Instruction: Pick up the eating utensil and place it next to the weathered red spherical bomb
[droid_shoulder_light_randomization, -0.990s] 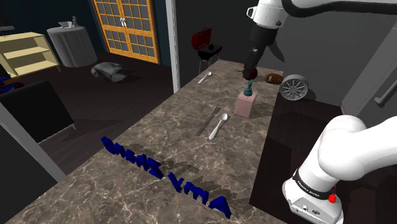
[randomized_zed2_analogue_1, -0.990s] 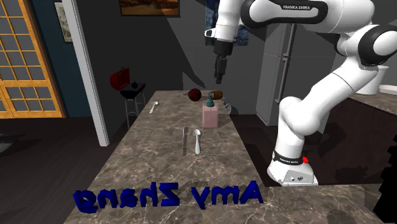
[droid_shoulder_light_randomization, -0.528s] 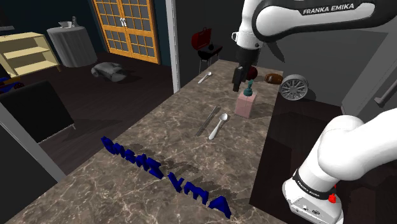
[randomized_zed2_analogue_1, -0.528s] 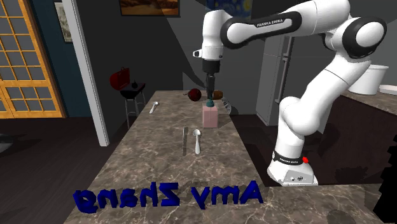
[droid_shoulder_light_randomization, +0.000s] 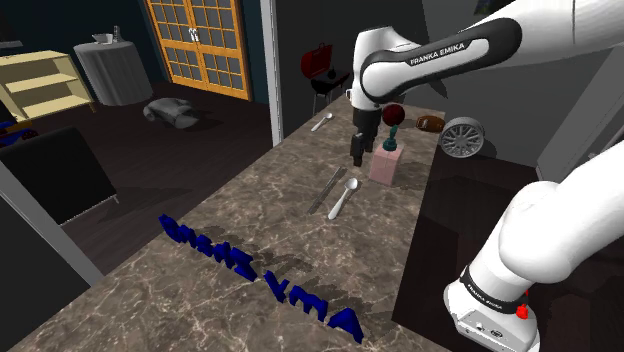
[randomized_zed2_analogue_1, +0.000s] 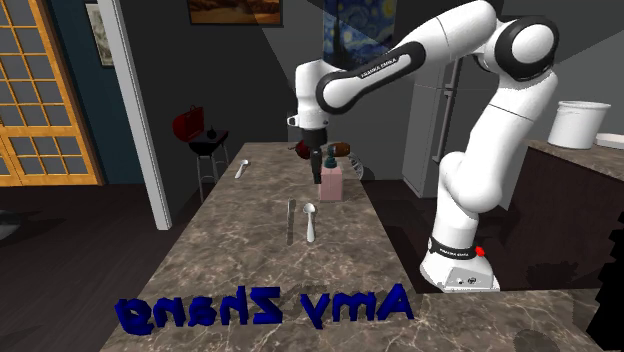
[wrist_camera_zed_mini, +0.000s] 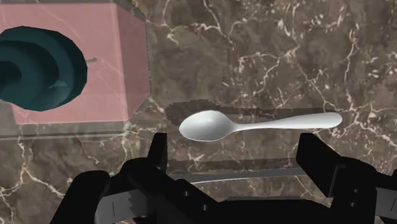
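Note:
A silver spoon (droid_shoulder_light_randomization: 342, 198) (randomized_zed2_analogue_1: 309, 220) (wrist_camera_zed_mini: 254, 124) lies on the dark marble counter (droid_shoulder_light_randomization: 250, 220), beside a long grey knife (droid_shoulder_light_randomization: 328, 188) (randomized_zed2_analogue_1: 291, 220). My black gripper (droid_shoulder_light_randomization: 358, 155) (randomized_zed2_analogue_1: 314, 170) (wrist_camera_zed_mini: 238, 159) hangs open a little above the spoon, one of its fingers (wrist_camera_zed_mini: 158, 149) on each side and neither touching it. A pink dispenser (droid_shoulder_light_randomization: 386, 163) (randomized_zed2_analogue_1: 331, 183) (wrist_camera_zed_mini: 95, 63) with a dark teal pump stands next to the gripper. The dark red round bomb (droid_shoulder_light_randomization: 396, 116) (randomized_zed2_analogue_1: 304, 149) sits behind the dispenser; in the second exterior view the arm partly hides it.
A second small spoon (droid_shoulder_light_randomization: 321, 121) (randomized_zed2_analogue_1: 241, 168) lies at the counter's far edge. A brown ball-like thing (droid_shoulder_light_randomization: 430, 123) and a grey wheel (droid_shoulder_light_randomization: 462, 137) sit near the bomb. Blue raised letters (droid_shoulder_light_randomization: 260, 275) (randomized_zed2_analogue_1: 265, 305) cross the near counter. A red grill (droid_shoulder_light_randomization: 322, 65) stands beyond the counter.
The arm has swung down and toward the shoulder view's left, from above the bomb and dispenser to just over the spoon. The bomb has come into sight behind it.

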